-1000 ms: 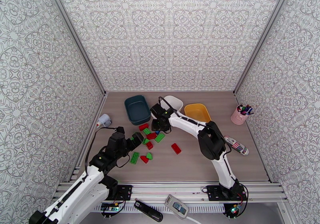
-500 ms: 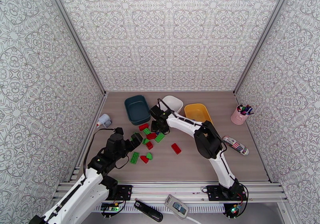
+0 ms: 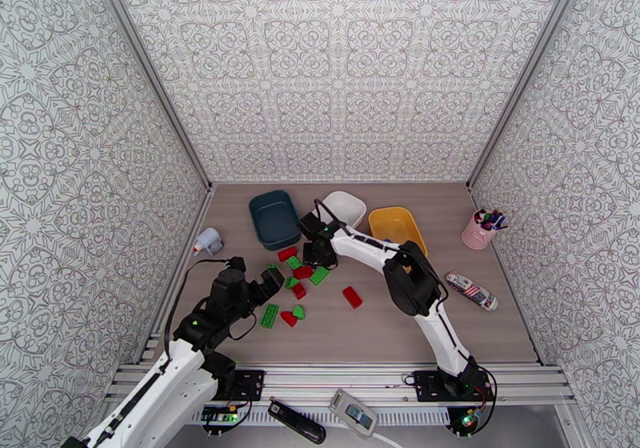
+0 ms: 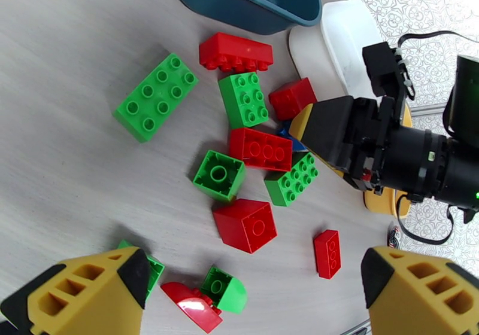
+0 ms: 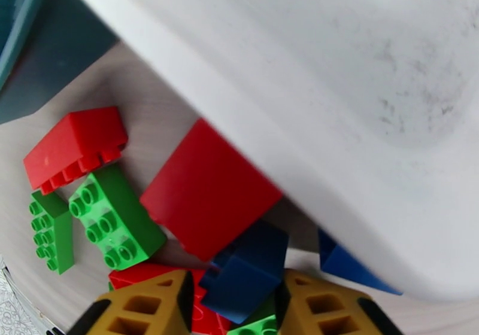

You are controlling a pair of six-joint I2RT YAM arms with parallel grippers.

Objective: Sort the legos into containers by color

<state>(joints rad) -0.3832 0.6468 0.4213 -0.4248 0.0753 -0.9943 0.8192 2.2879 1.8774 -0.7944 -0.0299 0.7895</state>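
Note:
Red and green legos point(image 3: 298, 280) lie scattered at mid-table in front of the dark teal tub point(image 3: 274, 219), the white tub point(image 3: 344, 206) and the yellow tub point(image 3: 396, 226). My right gripper point(image 3: 318, 258) is low at the pile's far edge, beside the white tub's wall point(image 5: 335, 91). Its fingers point(image 5: 149, 306) are shut on a blue lego point(image 5: 242, 279). A second blue piece point(image 5: 344, 261) peeks from under the tub wall. Open and empty, my left gripper point(image 4: 254, 273) hovers over the pile's near side, where a red lego point(image 4: 245, 224) and a green lego point(image 4: 157, 96) lie below it.
A lone red lego point(image 3: 352, 296) lies right of the pile. At the right side of the table stand a pink pen cup point(image 3: 478, 231) and a striped cylinder point(image 3: 472, 290). A small white device point(image 3: 210, 240) sits by the left wall.
My right gripper's fingers have narrowed onto the blue lego, and that arm's elbow has drifted left. The left arm has shifted slightly toward the near side.

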